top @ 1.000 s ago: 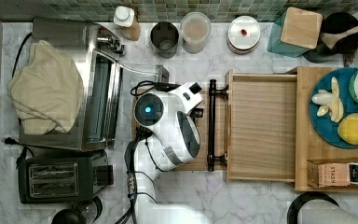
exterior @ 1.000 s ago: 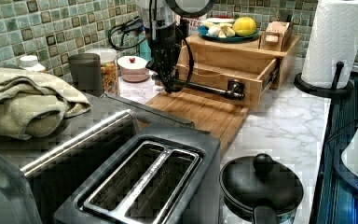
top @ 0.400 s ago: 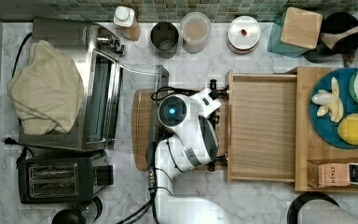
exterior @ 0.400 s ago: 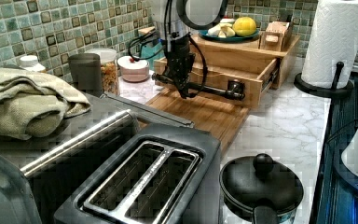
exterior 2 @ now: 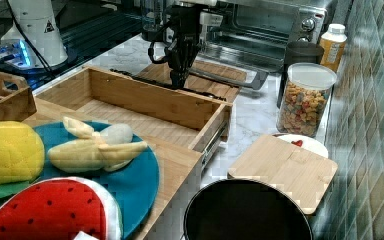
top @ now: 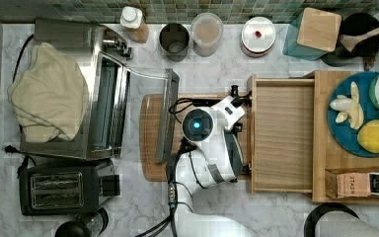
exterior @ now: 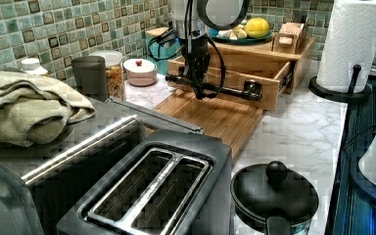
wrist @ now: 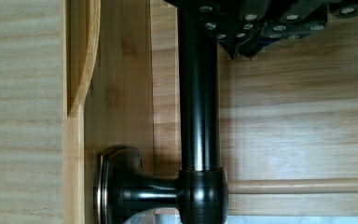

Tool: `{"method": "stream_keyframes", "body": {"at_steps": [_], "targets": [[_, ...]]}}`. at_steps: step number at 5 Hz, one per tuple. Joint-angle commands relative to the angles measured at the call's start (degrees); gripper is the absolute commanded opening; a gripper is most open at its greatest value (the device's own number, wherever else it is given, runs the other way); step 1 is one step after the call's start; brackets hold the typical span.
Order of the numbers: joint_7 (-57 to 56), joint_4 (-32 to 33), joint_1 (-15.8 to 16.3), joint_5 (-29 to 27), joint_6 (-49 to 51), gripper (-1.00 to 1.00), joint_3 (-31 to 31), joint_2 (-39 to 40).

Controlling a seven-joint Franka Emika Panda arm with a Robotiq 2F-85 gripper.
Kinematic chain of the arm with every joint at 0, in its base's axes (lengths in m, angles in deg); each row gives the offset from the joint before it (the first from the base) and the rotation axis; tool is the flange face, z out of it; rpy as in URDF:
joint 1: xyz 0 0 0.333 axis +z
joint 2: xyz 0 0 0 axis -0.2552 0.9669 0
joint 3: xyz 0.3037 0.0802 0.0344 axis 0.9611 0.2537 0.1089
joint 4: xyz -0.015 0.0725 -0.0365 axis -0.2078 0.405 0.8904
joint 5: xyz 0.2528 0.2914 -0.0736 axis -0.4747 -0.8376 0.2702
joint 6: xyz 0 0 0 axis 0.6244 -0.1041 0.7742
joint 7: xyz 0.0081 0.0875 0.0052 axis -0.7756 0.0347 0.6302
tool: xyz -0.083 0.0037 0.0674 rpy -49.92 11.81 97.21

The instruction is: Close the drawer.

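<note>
drawer (top: 282, 138): pulled out, light-wood tray with nothing in it, sticking out from under the wooden top (top: 325, 190) toward the tabletop's middle; sits toward the tiled back edge of the tabletop (top: 212, 64)
handle (exterior: 215, 89): dark metal bar on two posts across the drawer front; faces the arm, so it's the obvious contact for a push
pincer (exterior: 196, 83): pointing straight down at the handle bar, roughly mid-length in the left view; cannot tell if fingers are wide or narrow, nor if they clasp the bar — wrist view just shows the dark bar (wrist: 198, 93) and one end post (wrist: 135, 191) close beneath it
arm (top: 212, 143): white body over the cutting board, hides most of the handle in the top view
cutting board (exterior: 215, 115): darker wood, flat on the tabletop right in front of the drawer; handle hangs above its far edge
wooden top: carries blue fruit plate (top: 348, 136) and tea box (top: 362, 183); drawer slides under it
toaster oven (top: 103, 94): door open, resting on the cutting board's other end, well apart from the drawer
step: judging by pose, pincer is at the handle ready to shove the drawer in; drawer looks almost fully out, so closing has barely begun
next: needs a straight push along the slide rails, toward the fruit-plate side
risk: off-axis push could jam the drawer on its runners
</note>
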Motion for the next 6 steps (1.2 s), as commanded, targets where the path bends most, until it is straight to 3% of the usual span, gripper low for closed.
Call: {"method": "stream_keyframes", "body": {"at_steps": [1, 3, 4, 6], "targets": [[-11.9, -0.4, -12.6, 0.7, -5.3, -1.0, -10.1, -2.2], [-24.8, -4.5, -18.9, -3.0, -5.7, -1.0, -14.2, 0.3], [-28.7, -5.6, -19.7, -5.4, -8.8, -1.0, -15.7, 2.0], [-22.3, -7.1, -16.9, -0.9, -2.6, -1.0, -17.0, 0.7]]}}
